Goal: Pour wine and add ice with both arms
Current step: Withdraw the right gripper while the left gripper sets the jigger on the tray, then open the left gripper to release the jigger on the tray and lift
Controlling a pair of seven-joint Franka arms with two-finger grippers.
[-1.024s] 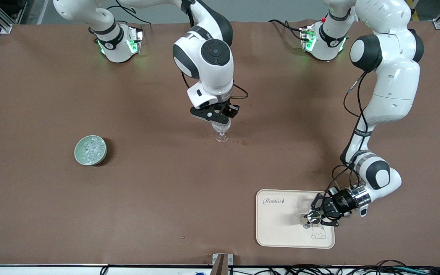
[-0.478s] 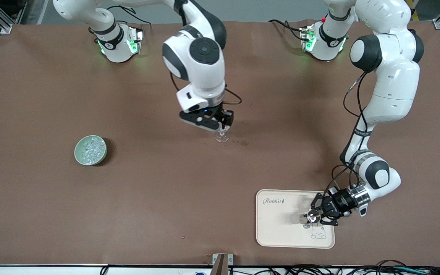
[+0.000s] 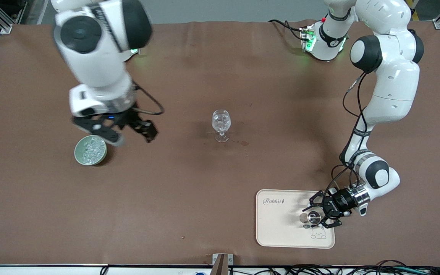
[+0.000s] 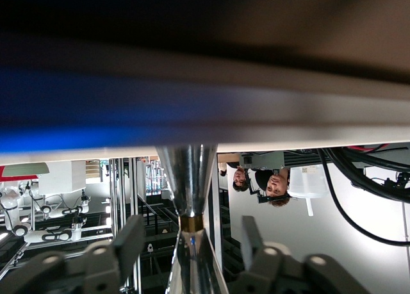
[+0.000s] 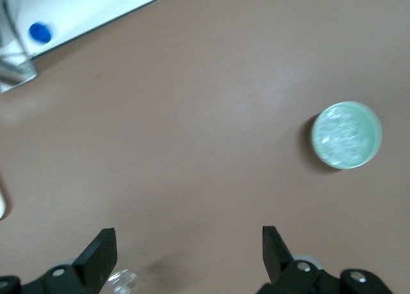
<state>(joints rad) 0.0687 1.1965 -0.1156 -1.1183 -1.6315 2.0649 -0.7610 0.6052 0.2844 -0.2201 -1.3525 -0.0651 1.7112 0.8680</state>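
**Right arm leaves the glass and draws back**

The ice (image 3: 90,149) lies in the pale green bowl (image 3: 78,156), at middle left of the frame. The right gripper (image 3: 131,133), a second ago over the wine glass (image 3: 221,123) at centre, now sweeps left high above the table, jaws spread and empty. So it is withdrawing, I think. At lower right, the left gripper (image 3: 316,217) has loosened around a metal bottle (image 3: 313,217) on the cream tray (image 3: 277,229).

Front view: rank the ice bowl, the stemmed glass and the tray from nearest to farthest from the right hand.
From the right hand:
1. Ice bowl, below the hand, at the right arm's end.
2. Stemmed glass, mid-table.
3. Tray, toward the left arm's end, nearest the camera.
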